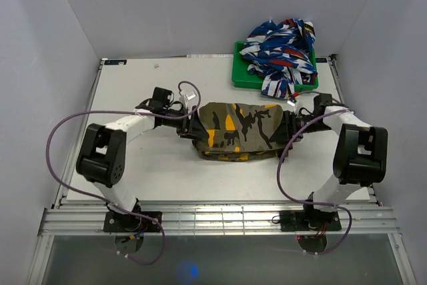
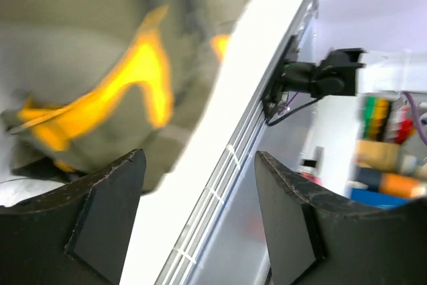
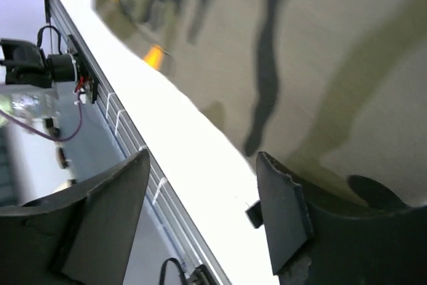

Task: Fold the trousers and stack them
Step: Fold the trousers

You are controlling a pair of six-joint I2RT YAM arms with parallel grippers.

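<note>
**Folded trousers (image 1: pixel 237 131) laid at the middle of the table (image 1: pixel 167 178), with a gripper at each end**

At the left end of the bundle, the left gripper (image 1: pixel 187 125) is seen with its fingers spread wide and nothing held; in its wrist view the cloth, the white table top and its edge are shown. The camouflage cloth is folded into a compact bundle. At its right end, the right gripper (image 1: pixel 288 127) is likewise parted and empty, with the cloth just beyond its fingertips. A green tray (image 1: pixel 239 71) piled with blue, white and red cloth (image 1: pixel 280 48) is set at the far right.
</note>
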